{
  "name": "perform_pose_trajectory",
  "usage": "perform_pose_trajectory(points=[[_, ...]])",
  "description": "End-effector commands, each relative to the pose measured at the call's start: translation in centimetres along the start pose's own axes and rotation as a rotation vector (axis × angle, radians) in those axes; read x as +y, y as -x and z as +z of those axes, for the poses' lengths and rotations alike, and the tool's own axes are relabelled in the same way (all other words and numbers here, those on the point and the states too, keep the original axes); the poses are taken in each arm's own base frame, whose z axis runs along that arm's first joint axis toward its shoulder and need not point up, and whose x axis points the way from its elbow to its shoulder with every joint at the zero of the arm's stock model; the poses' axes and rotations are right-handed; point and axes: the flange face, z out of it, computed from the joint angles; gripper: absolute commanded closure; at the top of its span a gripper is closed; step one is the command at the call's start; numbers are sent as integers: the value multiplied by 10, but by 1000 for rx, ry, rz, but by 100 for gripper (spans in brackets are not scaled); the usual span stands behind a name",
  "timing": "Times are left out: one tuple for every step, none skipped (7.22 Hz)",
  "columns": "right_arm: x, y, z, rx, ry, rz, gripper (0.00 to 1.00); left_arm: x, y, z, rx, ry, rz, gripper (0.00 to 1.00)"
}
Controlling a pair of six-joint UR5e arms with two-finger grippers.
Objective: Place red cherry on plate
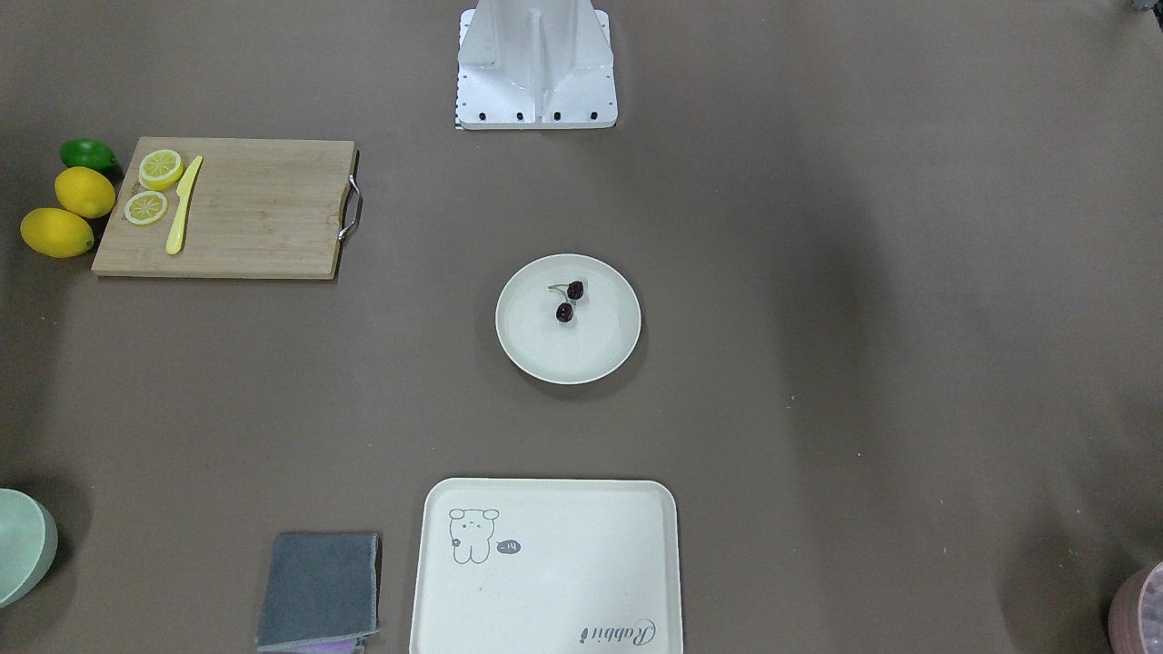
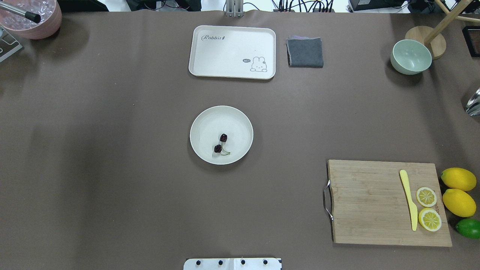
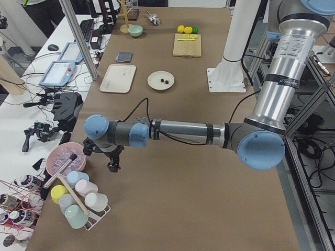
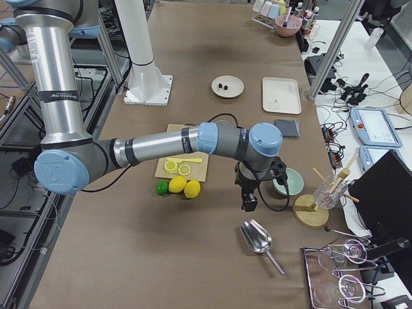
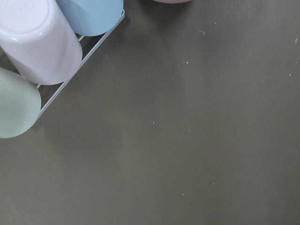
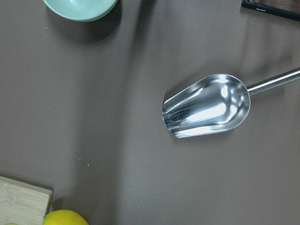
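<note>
The red cherry (image 1: 570, 301), a pair of tiny dark fruits on thin green stems, lies inside the round cream plate (image 1: 536, 354) at the table's middle; the overhead view shows the cherry (image 2: 221, 143) on the near half of the plate (image 2: 204, 127). Both arms are far from it. My left gripper (image 3: 112, 166) hangs over the table's left end by a cup rack, and my right gripper (image 4: 250, 205) over the right end near a metal scoop. Neither shows outside the side views, but both are wide open.
A cream tray (image 2: 232, 45) and a grey cloth (image 2: 305, 52) lie beyond the plate. A mint bowl (image 2: 410, 56) stands far right. The cutting board (image 2: 367, 202) with knife and lemon slices has lemons (image 2: 458, 179) beside it. A scoop (image 6: 206, 112) and racked cups (image 5: 37, 42) lie under the wrists.
</note>
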Motion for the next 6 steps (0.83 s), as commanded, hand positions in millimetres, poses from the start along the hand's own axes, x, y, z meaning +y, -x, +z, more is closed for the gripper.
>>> perform_pose_trajectory(points=[[7,-3,3,3,12,12,0,3,0,-2,-7,-21,26,2],[16,-9,7,1,15,20,0,1,-2,-7,-5,-31,33,2],[19,-12,6,1,12,15,0,0,-2,-8,-8,-37,37,2],[20,-12,3,2,6,16,0,-4,-4,-11,-14,-41,40,2],[24,-16,-3,4,-5,23,0,-3,-2,-9,-14,-37,43,2],[25,-14,-5,5,-8,23,0,-2,1,-4,-15,-22,91,2]])
